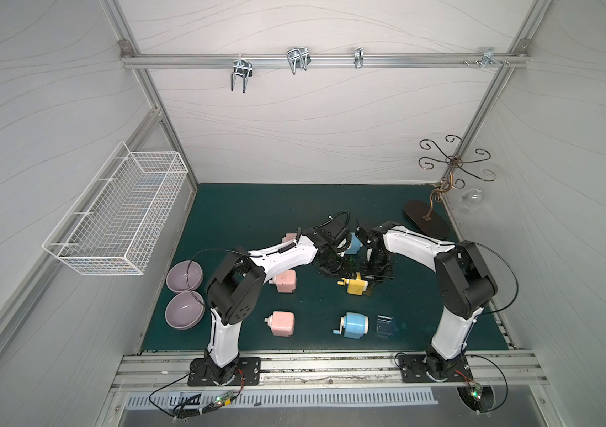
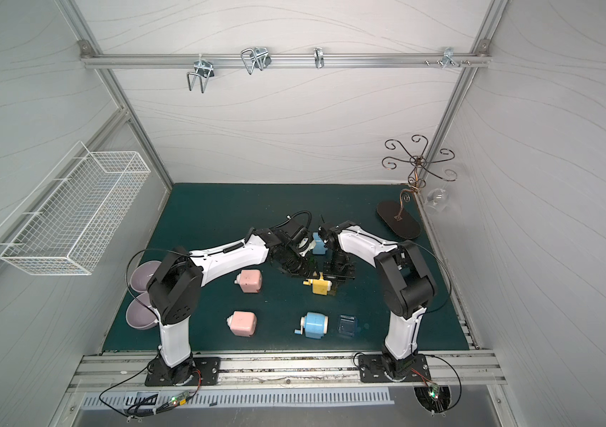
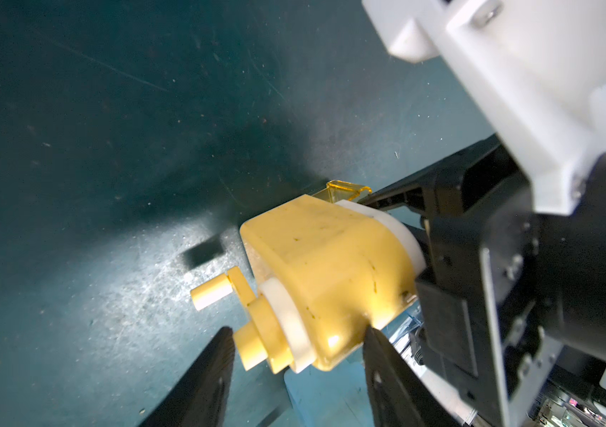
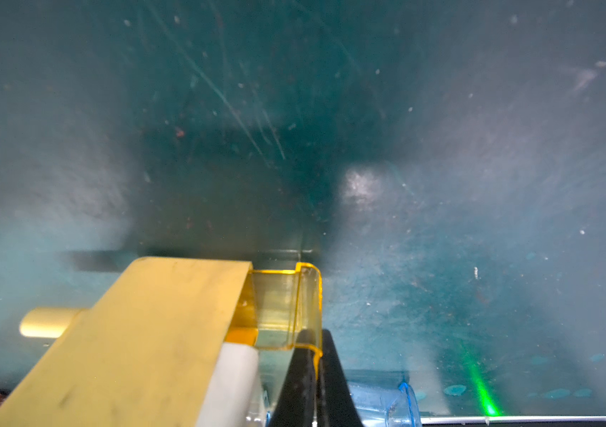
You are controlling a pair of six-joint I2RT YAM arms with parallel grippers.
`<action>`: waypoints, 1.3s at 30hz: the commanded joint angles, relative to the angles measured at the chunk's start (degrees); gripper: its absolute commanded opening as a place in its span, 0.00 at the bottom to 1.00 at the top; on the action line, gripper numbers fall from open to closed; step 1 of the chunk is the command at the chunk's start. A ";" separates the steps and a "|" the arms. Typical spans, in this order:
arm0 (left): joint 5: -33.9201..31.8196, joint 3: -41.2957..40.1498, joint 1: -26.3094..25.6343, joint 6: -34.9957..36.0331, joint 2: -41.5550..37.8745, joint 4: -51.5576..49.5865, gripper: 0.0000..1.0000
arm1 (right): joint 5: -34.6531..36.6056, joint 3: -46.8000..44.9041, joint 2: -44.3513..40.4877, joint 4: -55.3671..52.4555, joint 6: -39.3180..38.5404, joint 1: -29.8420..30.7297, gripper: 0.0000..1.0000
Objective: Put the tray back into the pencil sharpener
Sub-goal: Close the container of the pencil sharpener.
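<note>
Near the middle of the scratched green mat (image 4: 442, 148), the boxy, scuffed yellow sharpener (image 3: 331, 266) is clamped at its crank end between the left gripper's (image 3: 298, 355) black fingers (image 3: 205, 380). Its translucent amber tray (image 4: 279, 303) juts partly out, with the curled lip pinched by the right gripper (image 4: 310, 355). In both top views, the wrists hide both grips.

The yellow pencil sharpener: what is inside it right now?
A clear yellow tray sits partly inside the yellow pencil sharpener, its lipped end sticking out, pinched by the right gripper. The sharpener's body hides how deep the tray reaches.
</note>
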 commanded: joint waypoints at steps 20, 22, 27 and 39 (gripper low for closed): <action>0.76 1.00 -1.01 0.56 1.28 1.60 0.58 | -8.25 -2.51 -4.25 5.76 0.86 -0.44 0.00; 0.67 1.00 -0.96 0.56 1.19 1.58 0.58 | -7.41 -2.70 -4.79 5.31 0.76 -0.75 0.01; 0.63 1.08 -0.95 0.61 1.12 1.52 0.58 | -5.55 -2.62 -5.86 3.92 0.70 -1.14 0.04; 0.58 1.13 -1.01 0.83 1.08 1.24 0.58 | -5.50 -3.35 -6.73 3.52 0.54 -1.48 0.13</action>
